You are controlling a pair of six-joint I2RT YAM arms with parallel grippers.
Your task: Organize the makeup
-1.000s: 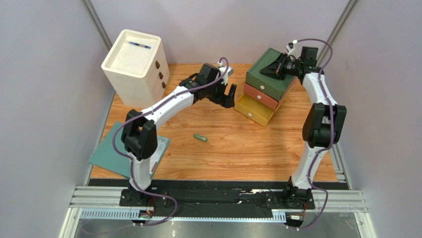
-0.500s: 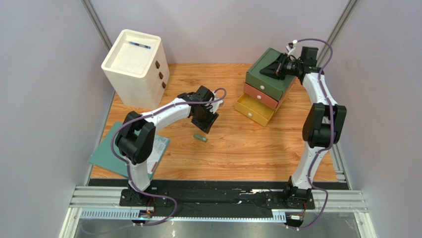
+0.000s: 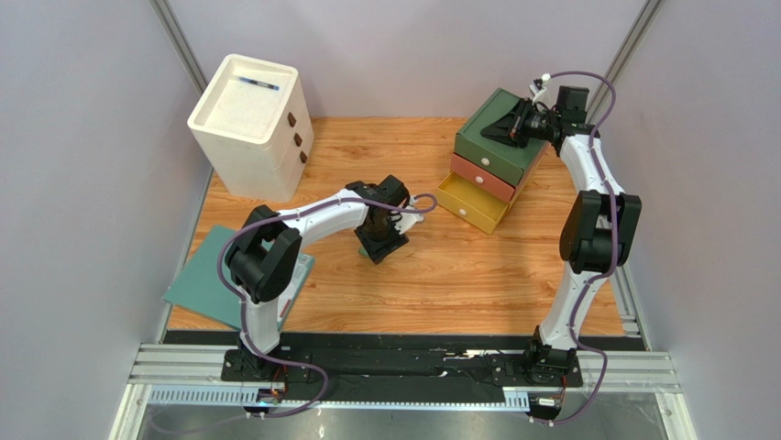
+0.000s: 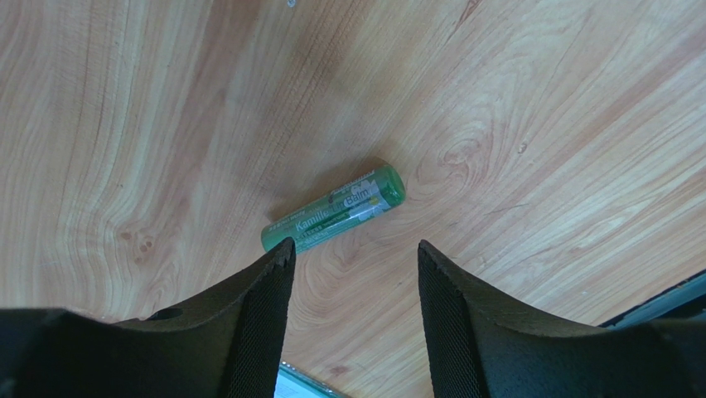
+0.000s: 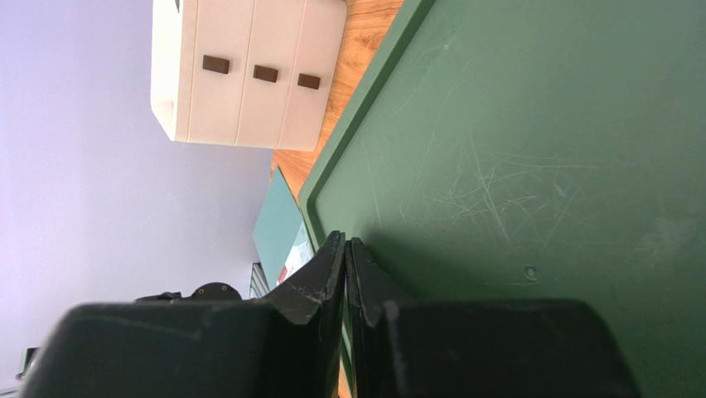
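Note:
One green tube [image 4: 333, 208] of the makeup lies flat on the wooden table in the left wrist view, just beyond the fingertips. My left gripper [image 4: 355, 245] is open and empty, hovering low over the tube, which lies slanted across the gap beyond the tips. In the top view my left gripper [image 3: 378, 246] covers the tube. My right gripper [image 5: 344, 242] is shut on nothing and rests on top of the green drawer unit [image 3: 500, 137] at the back right; it also shows in the top view [image 3: 495, 131]. No other makeup is in view.
The drawer unit has a salmon middle drawer [image 3: 483, 176] and a yellow bottom drawer [image 3: 470, 203] pulled out. A white three-drawer cabinet [image 3: 247, 124] stands at the back left with a thin blue pen [image 3: 258, 83] on top. A teal board [image 3: 203, 280] lies at the front left.
My left arm has swung back from near the yellow drawer towards the table's middle and come down over the green tube. The right arm has not moved.

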